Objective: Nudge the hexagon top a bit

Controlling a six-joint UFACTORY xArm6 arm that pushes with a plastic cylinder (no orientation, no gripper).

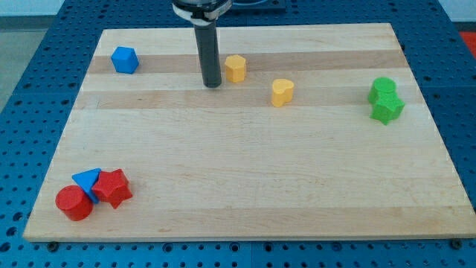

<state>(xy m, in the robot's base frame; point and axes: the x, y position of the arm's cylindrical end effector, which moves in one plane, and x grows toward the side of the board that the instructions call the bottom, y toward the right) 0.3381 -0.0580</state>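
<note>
A pale wooden board, planked with visible grain and a slightly darker band across its upper part, lay on a blue perforated table. My tip, the lower end of a smooth, dark, matte cylindrical rod, stood on the board in the upper middle of the frame; the rod carried no fingers, so nothing was gripped or held. Just to the right of my tip, close but with a narrow gap showing, sat the yellow hexagon block, a small faceted prism with the look of matte plastic. Further right and slightly lower lay a yellow heart-shaped block. In the upper left of the frame a blue block, faceted like a hexagon or pentagon, sat alone. At the right edge of the board a green rounded block touched a green star-like block just below it. In the lower left corner three pieces clustered in contact: a red cylinder, a blue triangular block and a red star-like block. No writing, label or brand could be read anywhere.
</note>
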